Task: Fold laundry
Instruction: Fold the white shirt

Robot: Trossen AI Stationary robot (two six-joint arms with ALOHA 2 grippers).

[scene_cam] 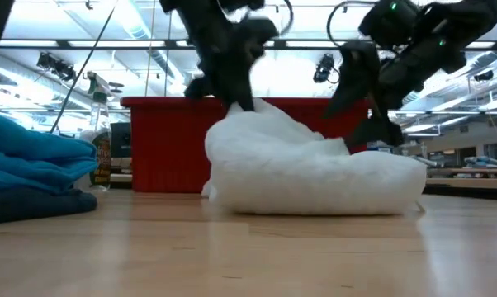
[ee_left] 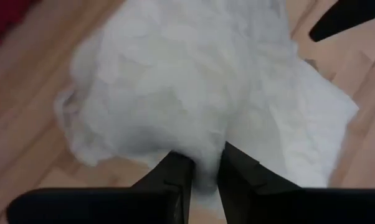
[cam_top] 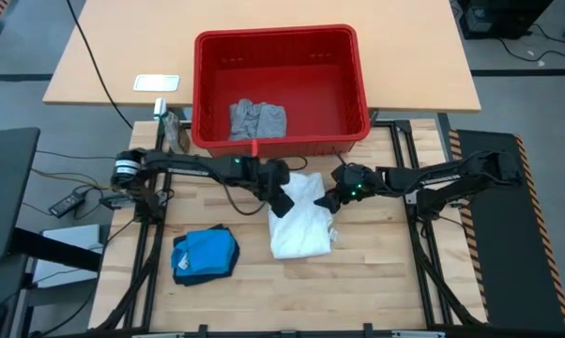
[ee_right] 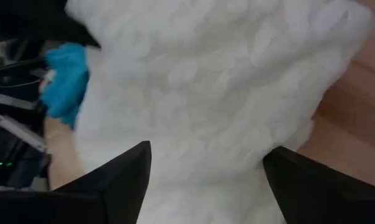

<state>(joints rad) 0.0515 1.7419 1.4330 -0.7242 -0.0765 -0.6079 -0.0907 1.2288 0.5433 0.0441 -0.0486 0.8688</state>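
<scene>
we are working on the white garment (cam_top: 299,218), lying rumpled on the wooden table (cam_top: 376,282) just in front of the red basket (cam_top: 212,94). our left gripper (cam_top: 282,199) is pinching a fold at its left edge between nearly closed fingers, while our right gripper (cam_top: 331,200) is hanging over its right edge with fingers spread wide, grasping nothing. we are judging the cloth light, limp and slumping, so it is best taken by corners or hems.
</scene>
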